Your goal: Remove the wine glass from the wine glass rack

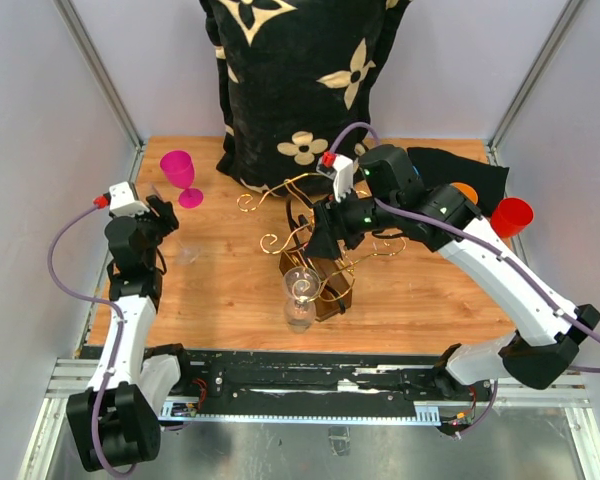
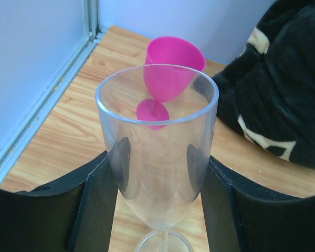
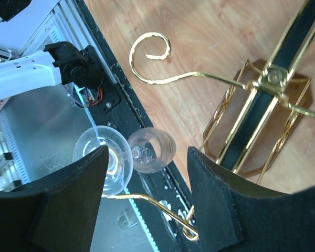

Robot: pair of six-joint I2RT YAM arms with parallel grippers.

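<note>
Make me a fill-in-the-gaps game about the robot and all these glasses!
The left gripper grips a see-through glass; the other glass behind it is coloured ____.
The wine glass rack is made of wire coloured ____.
The right gripper is ____, with a wine glass showing between its fingers.
The cup at the table's right edge is coloured ____.
Missing words: pink, gold, open, red.
</note>
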